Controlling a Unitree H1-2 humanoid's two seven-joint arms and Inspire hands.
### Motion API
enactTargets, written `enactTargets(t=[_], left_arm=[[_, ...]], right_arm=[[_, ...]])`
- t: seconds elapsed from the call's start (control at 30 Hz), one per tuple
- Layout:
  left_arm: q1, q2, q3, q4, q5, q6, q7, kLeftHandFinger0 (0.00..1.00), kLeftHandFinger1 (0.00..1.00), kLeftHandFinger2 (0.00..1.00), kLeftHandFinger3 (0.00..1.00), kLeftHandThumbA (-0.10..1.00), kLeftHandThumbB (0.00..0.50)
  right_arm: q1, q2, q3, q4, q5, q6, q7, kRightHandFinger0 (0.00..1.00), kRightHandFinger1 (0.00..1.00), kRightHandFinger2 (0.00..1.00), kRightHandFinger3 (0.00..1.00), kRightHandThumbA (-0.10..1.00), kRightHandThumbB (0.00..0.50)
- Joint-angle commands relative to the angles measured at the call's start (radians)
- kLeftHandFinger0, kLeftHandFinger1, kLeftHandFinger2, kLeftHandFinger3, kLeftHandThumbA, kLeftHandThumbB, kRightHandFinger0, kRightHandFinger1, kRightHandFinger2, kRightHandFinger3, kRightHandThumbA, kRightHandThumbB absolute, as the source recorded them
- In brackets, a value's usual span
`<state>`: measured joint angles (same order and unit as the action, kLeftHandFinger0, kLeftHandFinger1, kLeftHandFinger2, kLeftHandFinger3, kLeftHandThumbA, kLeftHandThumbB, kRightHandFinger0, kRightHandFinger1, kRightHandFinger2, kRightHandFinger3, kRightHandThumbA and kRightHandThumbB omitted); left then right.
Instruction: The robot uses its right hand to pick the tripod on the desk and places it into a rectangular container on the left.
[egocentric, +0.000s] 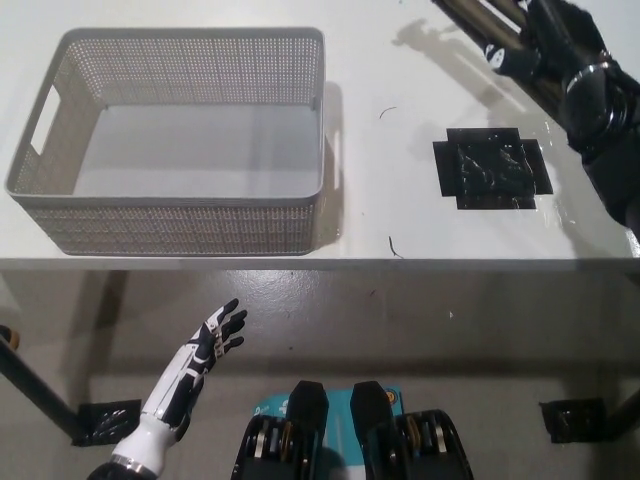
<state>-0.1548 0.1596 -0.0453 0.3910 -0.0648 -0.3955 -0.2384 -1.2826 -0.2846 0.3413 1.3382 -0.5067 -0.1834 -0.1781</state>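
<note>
Two hands in view. Right hand (555, 45) at about one o'clock, near the top right corner, closed around the tripod (500, 28) legs. Tripod held above the desk (400, 180), tilted, running up and left out of the top edge; only the bronze legs visible, head out of frame. Shadow of the legs on the desk just below and left of them, so tripod apart from the surface. Black arm leading down from the hand along the right edge, toward three o'clock.

Black tape patch (492, 168) on the desk at about two o'clock, below the hand, bare, glossy and wrinkled. Basket (60, 225) at ten to eleven o'clock on the left part of the desk: grey, rectangular, perforated walls, handle slot in its left end, nothing inside. Basket well apart from tripod and right hand, with bare desk between. Two tiny dark threads on the desk: one near twelve o'clock right of the basket, one at the front edge, near centre.

Left hand (215, 340) at about seven o'clock, below the desk edge, over the floor, fingers spread and holding nothing, forearm running down toward the lower left.
</note>
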Motion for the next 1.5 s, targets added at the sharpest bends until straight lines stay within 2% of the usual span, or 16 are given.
enactTargets(t=[0.0, 0.07, 0.13, 0.2, 0.37, 0.4, 0.53, 0.6, 0.67, 0.77, 0.87, 0.97, 1.07, 1.27, 1.4, 1.47], left_arm=[[0.014, 0.006, 0.002, -0.021, 0.002, -0.029, 0.001, 0.96, 1.0, 1.0, 1.0, 1.0, 0.5], [0.016, 0.007, 0.002, -0.018, 0.003, -0.032, 0.0, 0.96, 1.0, 1.0, 1.0, 1.0, 0.5], [0.017, 0.004, 0.002, -0.016, -0.004, -0.03, -0.003, 0.96, 1.0, 1.0, 1.0, 1.0, 0.5], [0.019, 0.006, -0.001, -0.017, 0.008, -0.032, 0.002, 0.95, 1.0, 1.0, 1.0, 1.0, 0.5], [0.023, 0.002, -0.007, -0.011, 0.023, -0.031, 0.009, 0.95, 1.0, 1.0, 1.0, 1.0, 0.5], [0.024, 0.002, -0.009, -0.01, 0.024, -0.031, 0.008, 0.95, 1.0, 1.0, 1.0, 1.0, 0.5], [0.019, 0.007, -0.013, -0.01, 0.028, -0.037, 0.0, 0.97, 1.0, 1.0, 1.0, 1.0, 0.5], [0.011, 0.008, -0.013, -0.004, 0.014, -0.034, -0.01, 0.97, 1.0, 1.0, 1.0, 1.0, 0.5], [0.008, 0.004, -0.016, -0.007, 0.008, -0.026, -0.015, 0.97, 1.0, 1.0, 1.0, 1.0, 0.5], [0.007, 0.004, -0.019, -0.006, 0.01, -0.028, -0.017, 0.97, 1.0, 1.0, 1.0, 1.0, 0.5], [0.002, 0.005, -0.021, 0.004, 0.011, -0.033, -0.016, 0.97, 1.0, 1.0, 1.0, 1.0, 0.5], [0.0, 0.005, -0.021, 0.006, 0.004, -0.032, -0.022, 0.97, 1.0, 1.0, 1.0, 1.0, 0.5], [-0.002, 0.004, -0.021, 0.006, 0.011, -0.032, -0.018, 0.95, 1.0, 1.0, 1.0, 1.0, 0.5], [-0.016, 0.003, -0.022, 0.012, 0.015, -0.029, -0.015, 0.94, 1.0, 1.0, 1.0, 1.0, 0.5], [-0.019, 0.006, -0.026, 0.015, 0.016, -0.032, -0.02, 0.92, 1.0, 1.0, 1.0, 1.0, 0.5], [-0.022, 0.011, -0.028, 0.012, 0.029, -0.028, -0.016, 0.91, 1.0, 1.0, 1.0, 1.0, 0.5]], right_arm=[[-0.118, -0.044, -0.034, -0.07, 0.042, -0.067, -0.016, 0.0, 0.42, 0.82, 0.96, -0.1, 0.133], [-0.118, -0.047, -0.051, -0.105, 0.057, -0.107, -0.001, 0.0, 0.42, 0.82, 0.87, -0.1, 0.122], [-0.12, -0.038, -0.048, -0.214, 0.029, -0.052, -0.011, 0.02, 0.48, 0.88, 0.91, -0.1, 0.123], [-0.115, -0.028, -0.041, -0.3, 0.014, -0.035, 0.006, 0.0, 0.44, 0.87, 0.88, -0.1, 0.11], [-0.095, 0.008, -0.034, -0.498, 0.014, -0.004, 0.082, 0.03, 0.51, 0.89, 0.97, -0.1, 0.122], [-0.089, 0.012, -0.033, -0.524, 0.01, 0.014, 0.094, 0.1, 0.59, 0.93, 1.0, -0.1, 0.124], [-0.076, 0.076, 0.0, -0.646, -0.022, 0.033, 0.13, 0.0, 0.24, 0.61, 0.82, -0.1, 0.191], [-0.072, 0.097, 0.023, -0.663, -0.05, -0.016, 0.11, 0.0, 0.18, 0.61, 0.82, -0.1, 0.193], [-0.065, 0.123, 0.049, -0.694, -0.083, 0.012, 0.113, 0.0, 0.29, 0.78, 0.88, -0.1, 0.183], [-0.049, 0.153, 0.073, -0.737, -0.091, 0.078, 0.178, 0.01, 0.38, 0.81, 0.88, -0.1, 0.144], [-0.043, 0.187, 0.108, -0.706, -0.125, 0.062, 0.162, 0.0, 0.37, 0.81, 0.85, -0.1, 0.19], [-0.032, 0.207, 0.135, -0.7, -0.154, 0.058, 0.157, 0.0, 0.33, 0.8, 0.81, -0.1, 0.182], [-0.022, 0.232, 0.17, -0.676, -0.175, 0.029, 0.147, 0.0, 0.24, 0.71, 0.51, -0.1, 0.218], [-0.026, 0.26, 0.227, -0.587, -0.21, -0.04, 0.112, 0.0, 0.37, 0.87, 0.77, -0.1, 0.252], [-0.021, 0.274, 0.255, -0.548, -0.235, -0.03, 0.115, 0.0, 0.27, 0.74, 0.48, -0.1, 0.252], [-0.018, 0.277, 0.261, -0.535, -0.242, -0.027, 0.116, 0.0, 0.22, 0.7, 0.43, -0.1, 0.246]])
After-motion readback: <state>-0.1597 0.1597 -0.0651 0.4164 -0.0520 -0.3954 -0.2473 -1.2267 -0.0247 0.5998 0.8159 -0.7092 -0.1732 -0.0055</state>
